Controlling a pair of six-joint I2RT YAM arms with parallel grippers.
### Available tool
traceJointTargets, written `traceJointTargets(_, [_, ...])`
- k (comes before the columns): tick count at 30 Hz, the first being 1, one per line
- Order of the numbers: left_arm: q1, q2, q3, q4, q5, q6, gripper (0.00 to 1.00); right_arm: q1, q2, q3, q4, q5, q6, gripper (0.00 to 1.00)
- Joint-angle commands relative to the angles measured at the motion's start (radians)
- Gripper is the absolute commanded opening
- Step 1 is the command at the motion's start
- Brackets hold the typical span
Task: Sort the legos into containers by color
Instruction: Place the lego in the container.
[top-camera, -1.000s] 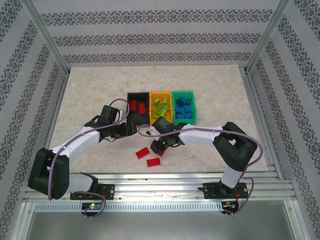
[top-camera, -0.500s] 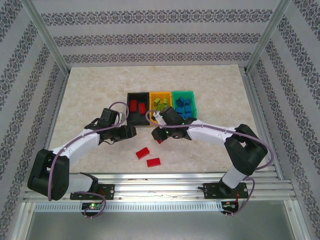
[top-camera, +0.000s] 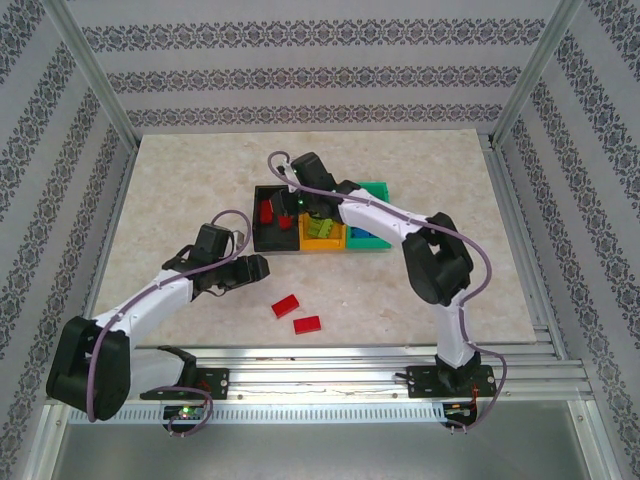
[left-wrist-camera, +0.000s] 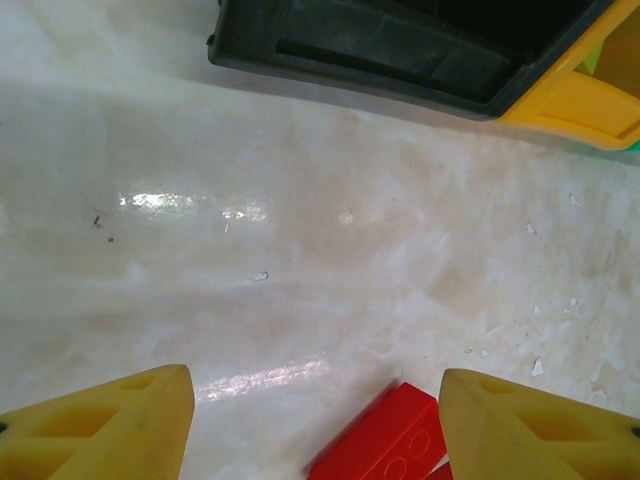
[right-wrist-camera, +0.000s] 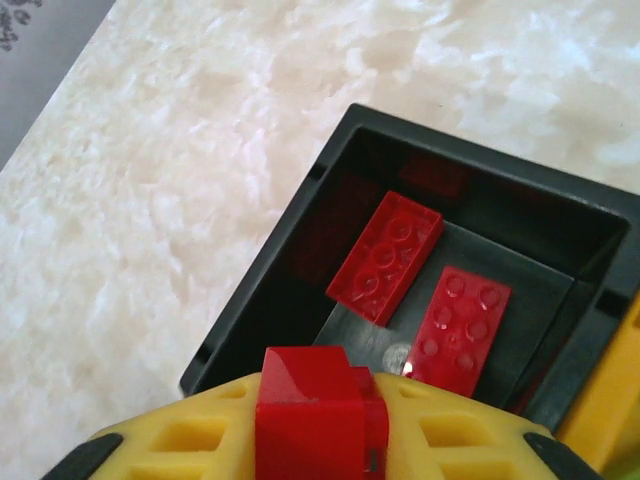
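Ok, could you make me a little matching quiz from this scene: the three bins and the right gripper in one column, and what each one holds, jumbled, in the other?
Things:
1. black bin
2. orange bin
3. green bin
4. right gripper

Holds:
A. blue bricks
B. single red brick, pinched in its grip
C. lime green bricks
D. loose red bricks lying inside

Pairs: 1-D, 2-C, 3-A, 4-B.
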Motion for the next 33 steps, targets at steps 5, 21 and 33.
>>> traceJointTargets(5, [0.007,-0.042,-0.032,0.009,-0.008,-0.013,0.66,-0.004,0.057,0.095,-0.067,-0.043,0.024,0.48])
traceJointTargets(21, [0.007,0.069,-0.007,0.108,0.024,-0.024,0.66,0.014,-0.296,-0.367,0.065,0.058,-0.019,0.51])
traceJointTargets(33, [0.006,0.065,-0.036,0.176,0.138,0.028,0.66,0.013,-0.489,-0.628,0.113,0.127,0.016,0.52])
